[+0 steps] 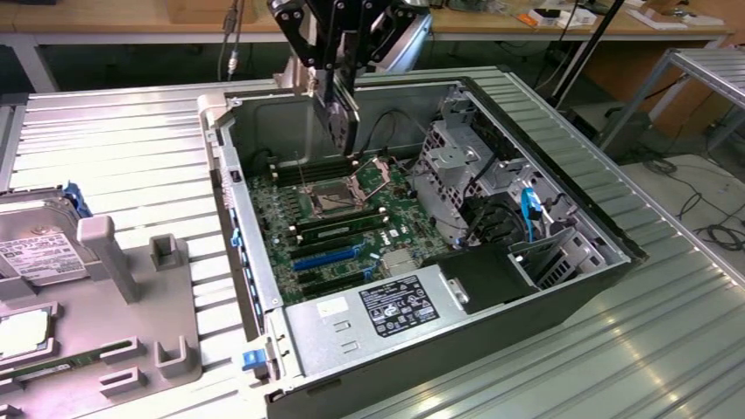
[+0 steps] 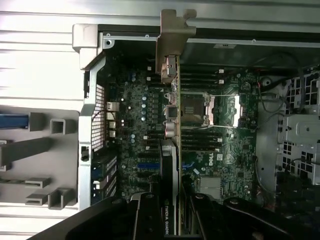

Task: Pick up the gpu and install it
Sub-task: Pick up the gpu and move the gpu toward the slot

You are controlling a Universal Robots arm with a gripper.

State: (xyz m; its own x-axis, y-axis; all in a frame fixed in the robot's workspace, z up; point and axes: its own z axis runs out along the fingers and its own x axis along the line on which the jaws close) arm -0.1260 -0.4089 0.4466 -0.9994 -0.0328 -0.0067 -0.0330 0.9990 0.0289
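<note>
The gpu (image 1: 342,113) hangs on edge, held upright above the open computer case (image 1: 228,188), over the back of the motherboard (image 1: 349,214) near the processor socket. My gripper (image 1: 340,48) is shut on its top. In the wrist view the gpu (image 2: 171,125) appears edge-on: a thin green board, a black shroud and the silver end bracket (image 2: 174,30) at the far end. My gripper (image 2: 172,202) clamps it from both sides. The blue expansion slot (image 1: 327,256) lies on the board nearer the power supply, apart from the card.
A grey fixture tray (image 1: 117,288) at the exterior view's left carries a silver hard drive (image 1: 35,253). Inside the case are the power supply (image 1: 372,310), drive cages (image 1: 466,166) and memory sticks (image 1: 344,224). Ribbed metal table (image 1: 652,332) surrounds the case.
</note>
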